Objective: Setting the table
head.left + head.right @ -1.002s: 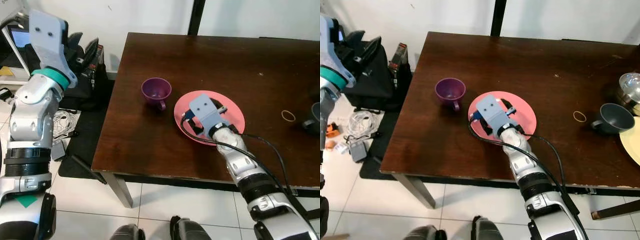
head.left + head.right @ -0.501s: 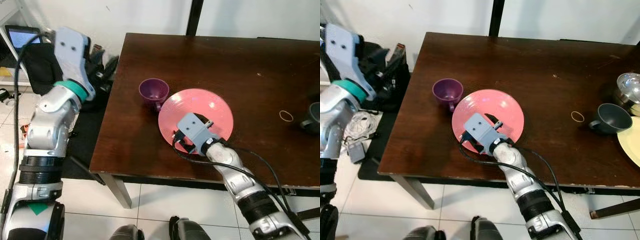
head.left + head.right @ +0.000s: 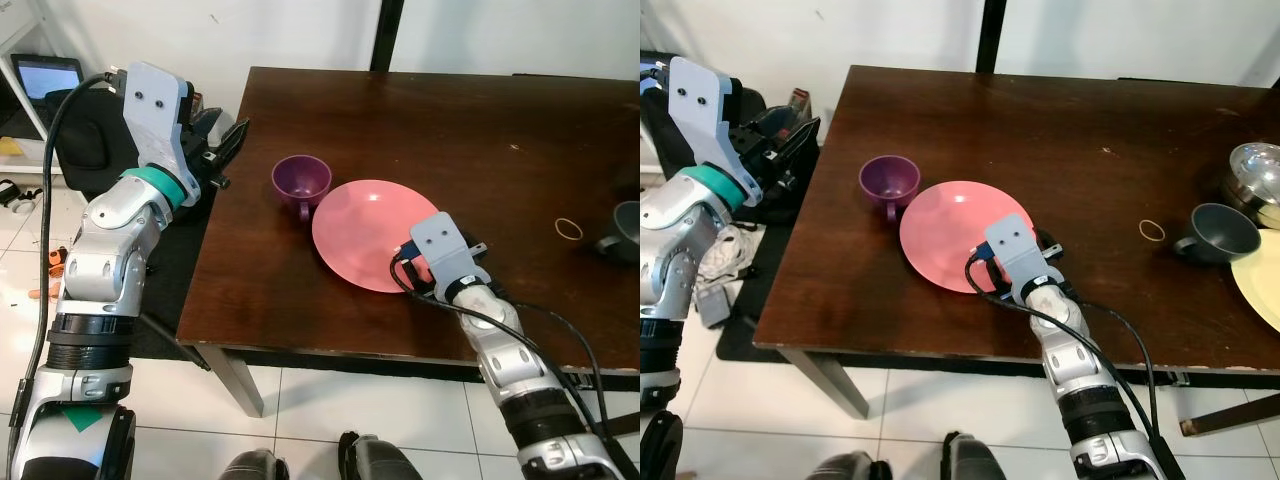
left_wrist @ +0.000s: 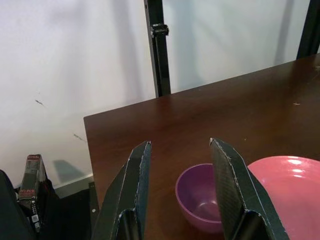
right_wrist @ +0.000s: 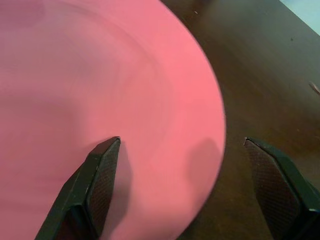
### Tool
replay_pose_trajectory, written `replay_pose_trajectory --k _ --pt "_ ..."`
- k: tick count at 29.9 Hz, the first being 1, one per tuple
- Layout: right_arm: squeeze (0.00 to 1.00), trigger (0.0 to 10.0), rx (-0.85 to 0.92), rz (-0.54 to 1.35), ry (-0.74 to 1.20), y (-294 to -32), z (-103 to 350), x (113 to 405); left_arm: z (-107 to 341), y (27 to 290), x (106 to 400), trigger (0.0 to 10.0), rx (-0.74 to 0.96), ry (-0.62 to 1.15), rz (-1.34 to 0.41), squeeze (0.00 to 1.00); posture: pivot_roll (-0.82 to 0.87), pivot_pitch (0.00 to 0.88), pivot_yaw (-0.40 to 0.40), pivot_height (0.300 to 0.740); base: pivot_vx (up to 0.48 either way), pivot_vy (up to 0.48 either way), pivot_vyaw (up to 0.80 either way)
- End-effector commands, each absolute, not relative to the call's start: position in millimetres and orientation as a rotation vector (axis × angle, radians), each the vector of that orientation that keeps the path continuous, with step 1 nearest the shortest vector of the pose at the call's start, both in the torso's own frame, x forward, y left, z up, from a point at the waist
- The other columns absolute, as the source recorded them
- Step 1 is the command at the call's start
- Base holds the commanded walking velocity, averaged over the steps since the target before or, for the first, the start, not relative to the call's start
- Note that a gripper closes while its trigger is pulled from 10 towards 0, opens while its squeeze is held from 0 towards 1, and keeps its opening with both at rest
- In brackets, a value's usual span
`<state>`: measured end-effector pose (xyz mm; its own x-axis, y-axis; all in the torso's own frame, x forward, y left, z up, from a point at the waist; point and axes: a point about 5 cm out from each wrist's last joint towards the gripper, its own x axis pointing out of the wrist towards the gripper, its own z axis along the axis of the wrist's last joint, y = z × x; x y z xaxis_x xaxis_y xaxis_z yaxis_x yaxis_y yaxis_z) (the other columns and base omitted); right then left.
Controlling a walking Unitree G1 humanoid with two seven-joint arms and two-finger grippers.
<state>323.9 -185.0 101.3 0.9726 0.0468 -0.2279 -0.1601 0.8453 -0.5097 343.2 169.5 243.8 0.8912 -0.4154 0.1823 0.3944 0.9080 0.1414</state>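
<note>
Placement of the pink plate (image 3: 372,233) is judged to be the step in hand: the plate is seen flat on the dark wooden table (image 3: 470,130), near the front edge, with the purple cup (image 3: 301,182) just beside its far-left rim. The right gripper (image 5: 182,187) is held at the plate's near-right rim with its 2 fingers spread wide, 1 over the pink surface and 1 over the bare wood, so nothing is pinched. The left gripper (image 4: 180,187) is raised off the table's left side, its fingers parted and aimed at the cup. Next, the cup is probably to be taken by the left gripper, which calls for a reach over the table edge and a descent around the cup wall. Contact between the right fingertips and the plate cannot be told. A grey cup (image 3: 1217,232), a metal bowl (image 3: 1258,168) and a yellow plate (image 3: 1266,282) are cut off at the right border.
</note>
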Motion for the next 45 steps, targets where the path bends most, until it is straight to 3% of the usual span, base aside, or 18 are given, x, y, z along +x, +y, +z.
replay_pose_trajectory --k 1,16,24,28,32,40,44,45 --pt "0.00 10.0 -0.555 0.092 0.275 -191 90 320 241 169 342 10.0 0.104 -0.196 -0.419 0.00 0.04 0.028 0.064 0.740 0.000 0.000 0.00" --pt "0.00 10.0 -0.519 0.155 0.360 -216 89 279 239 167 341 10.0 0.099 -0.194 -0.424 0.00 0.03 0.023 0.060 0.740 0.000 0.000 0.00" --pt "0.00 10.0 -0.495 0.171 0.334 -210 96 277 237 166 341 10.0 0.099 -0.189 -0.428 0.00 0.02 0.017 0.065 0.740 0.000 0.000 0.00" --pt "0.00 10.0 -0.458 0.128 0.243 -208 111 283 237 166 342 10.0 0.099 -0.187 -0.430 0.00 0.02 0.017 0.068 0.740 0.000 0.000 0.00" --pt "0.00 10.0 -0.294 0.053 -0.141 -200 169 288 235 164 341 10.0 0.100 -0.183 -0.434 0.00 0.02 0.012 0.072 0.740 0.000 0.000 0.00" --pt "0.00 10.0 -0.112 -0.037 -0.346 -203 207 278 225 163 335 10.0 0.117 -0.157 -0.442 0.00 0.03 0.008 0.085 0.740 0.000 0.000 0.00" --pt "0.00 10.0 -0.018 -0.095 -0.395 -198 215 278 203 175 291 10.0 0.190 0.039 -0.730 0.00 0.05 0.013 0.094 0.740 0.000 0.000 0.00" --pt "0.00 10.0 -0.018 -0.095 -0.395 -198 215 278 203 175 291 10.0 0.190 0.039 -0.730 0.00 0.05 0.013 0.094 0.740 0.000 0.000 0.00"
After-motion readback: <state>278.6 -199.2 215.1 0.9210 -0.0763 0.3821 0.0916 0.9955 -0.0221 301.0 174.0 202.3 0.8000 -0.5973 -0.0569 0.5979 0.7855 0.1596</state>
